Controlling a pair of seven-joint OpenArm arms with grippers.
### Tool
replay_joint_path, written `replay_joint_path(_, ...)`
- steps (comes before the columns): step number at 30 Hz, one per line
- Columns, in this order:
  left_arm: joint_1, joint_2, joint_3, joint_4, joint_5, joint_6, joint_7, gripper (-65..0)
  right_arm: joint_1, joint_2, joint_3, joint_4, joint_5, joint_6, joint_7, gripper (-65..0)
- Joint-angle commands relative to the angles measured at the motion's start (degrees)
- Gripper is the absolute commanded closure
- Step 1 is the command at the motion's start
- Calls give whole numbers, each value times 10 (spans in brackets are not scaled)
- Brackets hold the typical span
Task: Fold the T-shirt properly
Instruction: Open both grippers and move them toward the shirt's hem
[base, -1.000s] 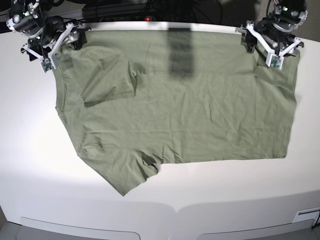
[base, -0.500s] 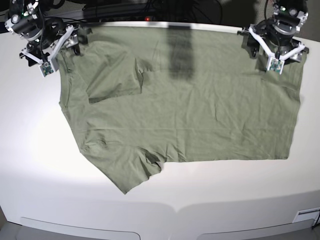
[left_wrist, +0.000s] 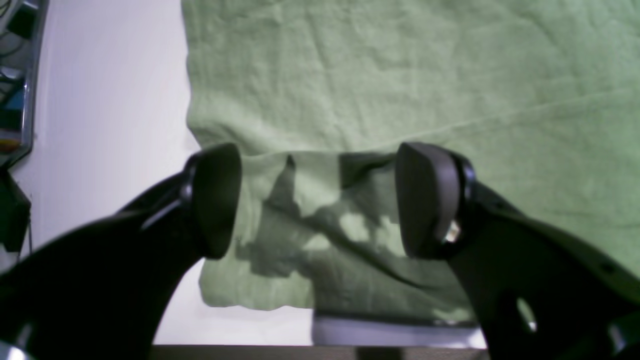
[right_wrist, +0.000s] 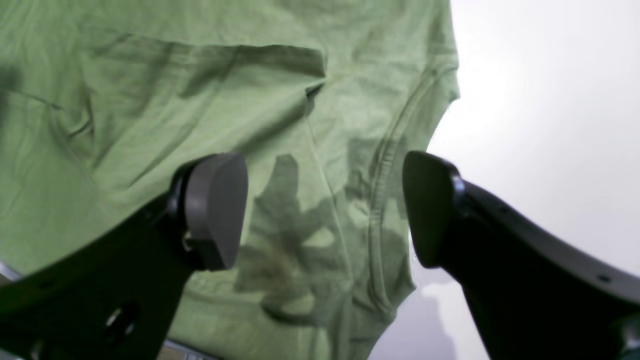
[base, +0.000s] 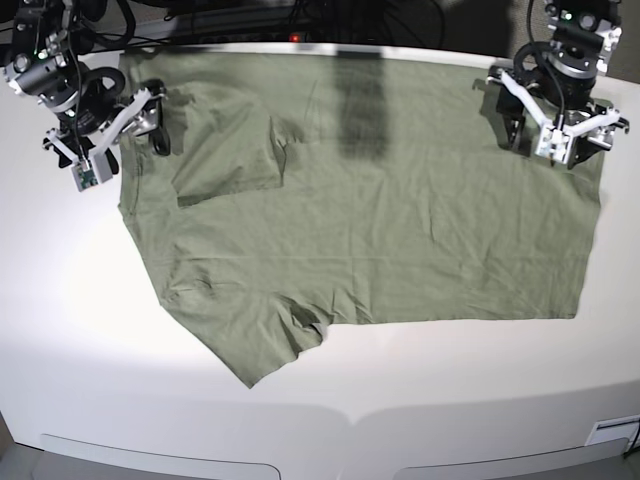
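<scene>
Two grippers: both stand with fingers spread wide and hold nothing; cloth shows in the gap between each pair.
T-shirt: lies spread across most of the bench, its top edge along the far edge, one sleeve reaching toward the near left part of the bench.
Folded part: one sleeve is already turned in over the body near the far left corner.
Right gripper: over the far left corner, above the collar side; the right wrist view shows a ribbed seam running between its fingers.
Left gripper: over the far right corner, above the hem corner; the left wrist view shows a small turned-over flap of cloth between its fingers.
Step, as I judge it: both grippers have just let go of the far corners after shifting the shirt, and are rising away.
Risk one: closing on the flap could take two layers, so the fold drags crooked.
Risk two: uneven height of any new holds could skew the shirt, or undo the turned-in sleeve.
Risk three: the far edge is close, so loose cloth could slip off the bench.
</scene>
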Motion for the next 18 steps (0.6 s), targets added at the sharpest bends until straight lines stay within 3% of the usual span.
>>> replay_joint_path(1,2,-5,-2,11,5,2,-16,-455,5,3,5,10,5,0,17,-475)
replay_joint_path(10,2,26,-2,11,20,2,-41,-455,11,-21,5,10,5,1,23,-475)
replay_joint_path(14,2,44,-2,11,31,2,-98,-455,11,-31,5,10,5,1,69,-475)
replay_joint_path(18,2,54,-2,11,31,2,-106,-455,13,-37,5,10,5,1,111,-475)
